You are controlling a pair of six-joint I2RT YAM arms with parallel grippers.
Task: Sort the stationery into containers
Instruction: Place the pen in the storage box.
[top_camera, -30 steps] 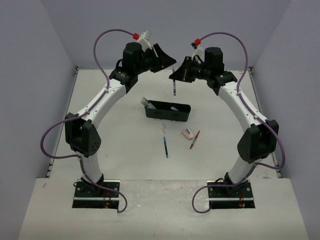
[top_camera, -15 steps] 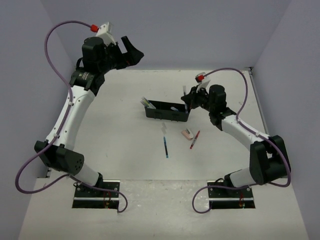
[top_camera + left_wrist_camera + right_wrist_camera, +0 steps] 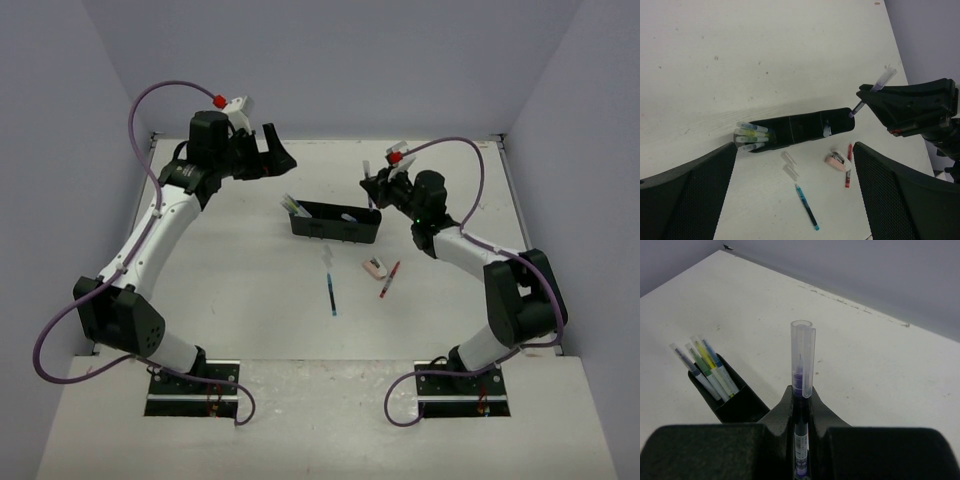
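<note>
The black tray (image 3: 335, 222) lies mid-table, with several pens (image 3: 752, 136) standing out of its left end. My right gripper (image 3: 376, 188) hovers at the tray's right end, shut on a purple pen (image 3: 802, 367) with a clear cap that points up and away. A blue pen (image 3: 330, 293), a red pen (image 3: 389, 279) and a pinkish eraser (image 3: 373, 267) lie on the table in front of the tray. High above the table, back and left of the tray, my left gripper (image 3: 277, 156) is open and empty.
Two clear pen caps (image 3: 789, 165) lie between the tray (image 3: 805, 128) and the blue pen (image 3: 806, 213). Purple walls close in the table at the back and both sides. Both arm bases sit at the near edge.
The left gripper opened and swung away left, then came partway back toward the tray. The right gripper dropped with the purple pen to the tray's right end.
</note>
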